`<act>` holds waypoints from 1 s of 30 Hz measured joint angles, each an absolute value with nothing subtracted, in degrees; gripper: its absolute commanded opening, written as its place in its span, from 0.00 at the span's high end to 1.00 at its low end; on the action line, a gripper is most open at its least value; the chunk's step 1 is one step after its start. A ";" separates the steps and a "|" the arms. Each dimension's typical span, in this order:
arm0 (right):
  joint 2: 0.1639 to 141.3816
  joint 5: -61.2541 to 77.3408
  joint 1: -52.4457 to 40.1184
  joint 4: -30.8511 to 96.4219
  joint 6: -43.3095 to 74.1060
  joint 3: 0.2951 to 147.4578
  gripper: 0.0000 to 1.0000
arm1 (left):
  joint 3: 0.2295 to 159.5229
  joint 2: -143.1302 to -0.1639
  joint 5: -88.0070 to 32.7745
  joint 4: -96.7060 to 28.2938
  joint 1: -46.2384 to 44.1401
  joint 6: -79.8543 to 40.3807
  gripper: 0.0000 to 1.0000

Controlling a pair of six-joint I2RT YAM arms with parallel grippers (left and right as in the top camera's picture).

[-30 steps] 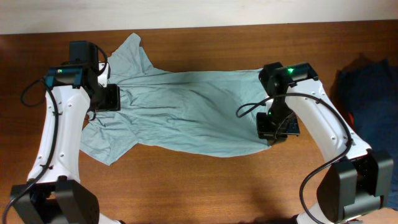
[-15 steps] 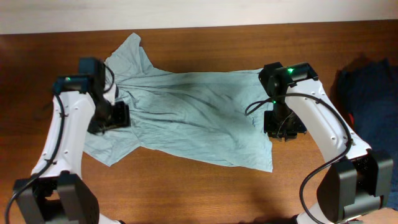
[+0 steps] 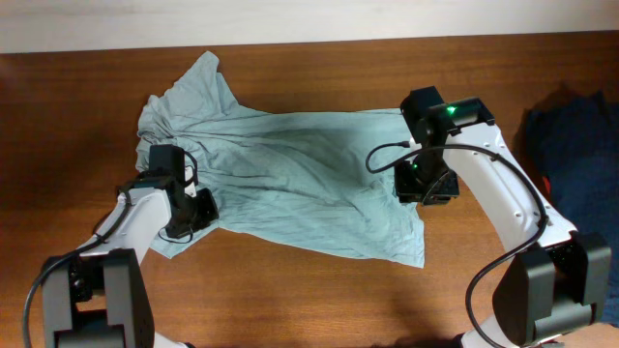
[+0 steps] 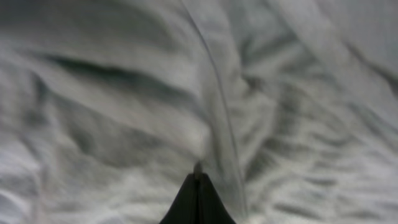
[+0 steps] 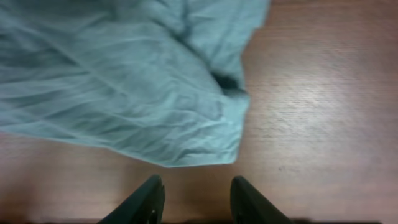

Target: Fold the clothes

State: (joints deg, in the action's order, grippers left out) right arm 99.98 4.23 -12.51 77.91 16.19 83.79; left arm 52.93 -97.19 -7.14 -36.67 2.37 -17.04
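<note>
The clothes (image 3: 290, 164), a pale grey-blue T-shirt, lie spread and wrinkled across the wooden table (image 3: 290, 300). My left gripper (image 3: 193, 208) sits low on the near left sleeve. In the left wrist view its jaws (image 4: 198, 169) are shut, and a ridge of the fabric (image 4: 124, 93) runs up from their tips. My right gripper (image 3: 426, 186) hovers at the shirt's right edge. In the right wrist view it (image 5: 198, 182) is open over bare wood, with the shirt's hem corner (image 5: 205, 149) lying just beyond the fingertips, untouched.
A dark navy garment (image 3: 575, 145) with a red patch (image 3: 546, 182) lies at the table's right edge. Bare wood (image 5: 311, 112) shows to the right of the shirt's hem. The table's far edge meets a white wall.
My left arm has come down from the shirt's shoulder to the near left sleeve and shut there. The right gripper has opened and let go of the hem, which now lies flat.
</note>
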 measured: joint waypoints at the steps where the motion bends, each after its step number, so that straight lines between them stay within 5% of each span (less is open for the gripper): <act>1: 99.98 4.60 -12.51 77.87 15.97 83.79 0.64 | 52.80 -97.19 -6.26 -35.92 2.37 -17.15 0.99; 15: 99.98 7.03 -12.51 77.71 13.87 83.79 0.73 | 45.45 -93.21 -5.89 -35.24 4.62 -36.40 0.99; 22: 99.98 7.07 -12.51 79.66 13.39 83.79 0.64 | 44.05 -92.16 -11.27 -46.57 10.72 -39.27 1.00; 30: 100.07 7.20 -12.51 77.43 14.15 83.79 0.65 | 40.10 -85.21 -7.84 -56.73 12.21 -38.44 1.00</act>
